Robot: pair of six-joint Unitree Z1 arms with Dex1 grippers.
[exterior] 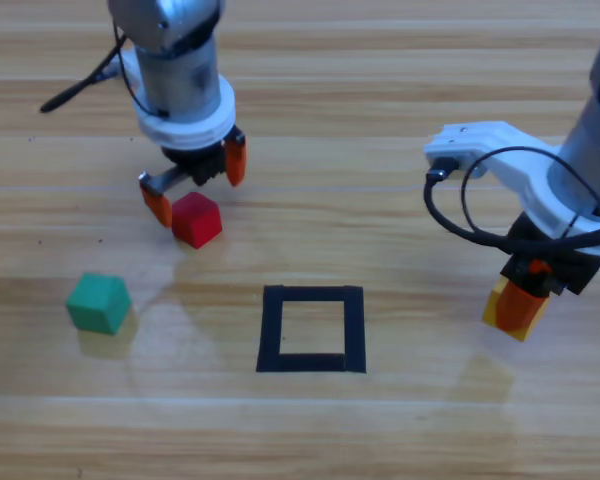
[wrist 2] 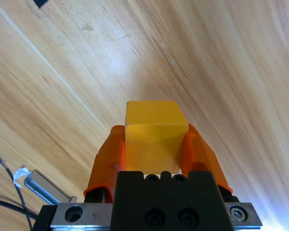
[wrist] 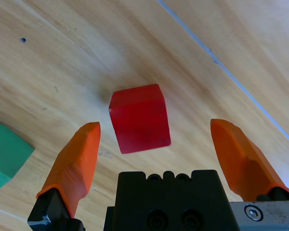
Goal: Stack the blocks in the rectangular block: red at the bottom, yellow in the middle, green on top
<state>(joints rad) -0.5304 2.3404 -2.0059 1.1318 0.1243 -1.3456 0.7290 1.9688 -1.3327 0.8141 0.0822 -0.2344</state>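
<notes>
Your left gripper hangs with jaws apart around the red cube — centre it, then close squarely. The right gripper clamps the yellow cube, apparently lifted — keep it waiting beside the empty tape rectangle.

surface: wooden tabletop filling every view | grain: pale planks running left to right in high view, thin seams showing | light: soft glare sitting on the boards, faint shadows lying on wood | walls, floor: not showing
</notes>
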